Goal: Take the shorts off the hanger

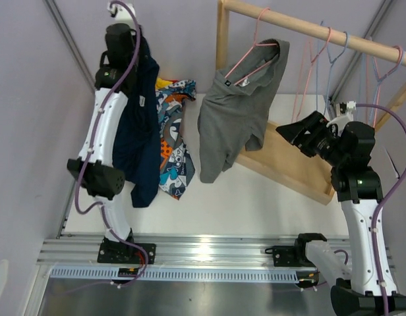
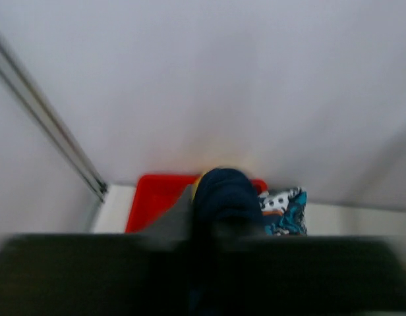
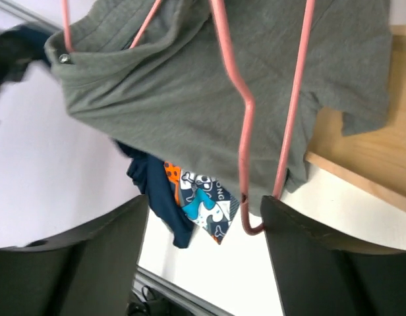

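Grey shorts (image 1: 232, 115) draped on pink hanger (image 1: 246, 59) under wooden rail (image 1: 308, 29); small white label (image 1: 227, 83) unreadable. Right gripper (image 3: 203, 204) spread wide just beside them. Raised left gripper (image 2: 216, 230) pinches navy shorts (image 1: 140, 131); printed shorts (image 1: 173, 155) beside, lettering illegible.

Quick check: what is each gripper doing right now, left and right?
Left gripper: closed on the navy shorts, which hang from it.
Right gripper: open, holding nothing; the pink hanger is not gripped.
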